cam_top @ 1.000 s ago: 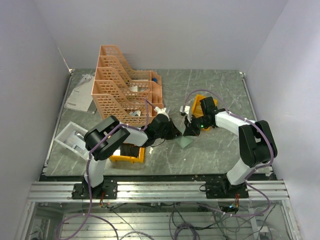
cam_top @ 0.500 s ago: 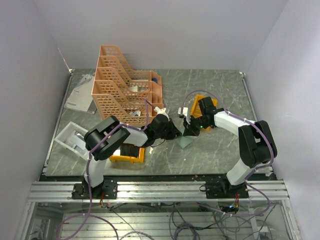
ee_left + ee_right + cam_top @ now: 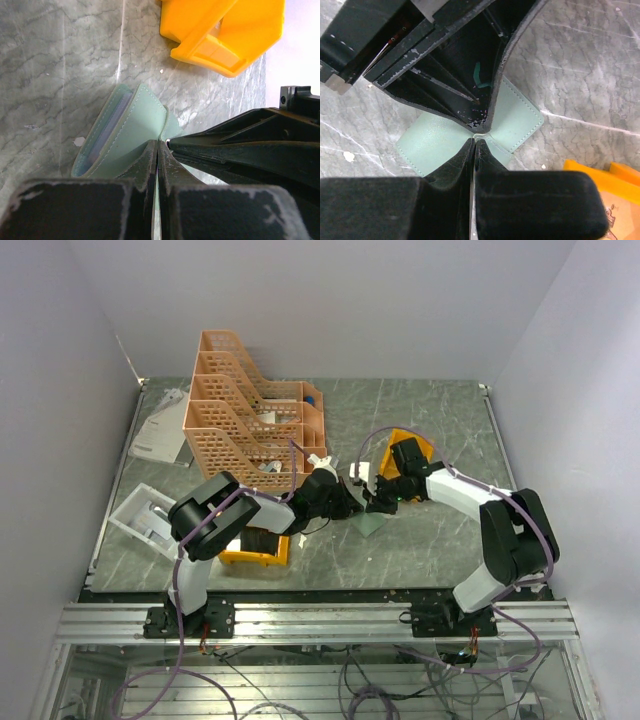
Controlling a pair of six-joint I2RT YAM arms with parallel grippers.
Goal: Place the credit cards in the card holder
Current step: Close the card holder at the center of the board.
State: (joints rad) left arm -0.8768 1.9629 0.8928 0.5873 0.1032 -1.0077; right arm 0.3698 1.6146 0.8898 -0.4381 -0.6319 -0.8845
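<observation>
"Over on the left side of the table (image 3: 440,420), just past the peach file rack (image 3: 245,425), what's the left gripper (image 3: 157,150) up to? From above it looks parked nose to nose with the other one." (benchrat)

"Its wrist cam clears that up. The left fingers are squeezed right together, and as far as I can tell they're pinching the near flap of the card holder (image 3: 125,132). The holder sits mid-table between the two arms, folded partway open with one flap lifted. The right gripper (image 3: 474,145) mirrors it, closed down tight on the holder's edge from the opposite side, with the orange-yellow bin (image 3: 225,30) just behind it. My read is that this is the opening step, each arm tugging a flap so the slots show." (yam_fan)

"And the credit cards?" (benchrat)

"I can't pick out any loose ones. Some pale layers show inside the fold, but whether they're cards or slot liners, no idea. I'd guess one arm has to keep the holder pinned open while the other lets go and fetches a card. As for branding or text, nothing's legible anywhere." (yam_fan)
</observation>
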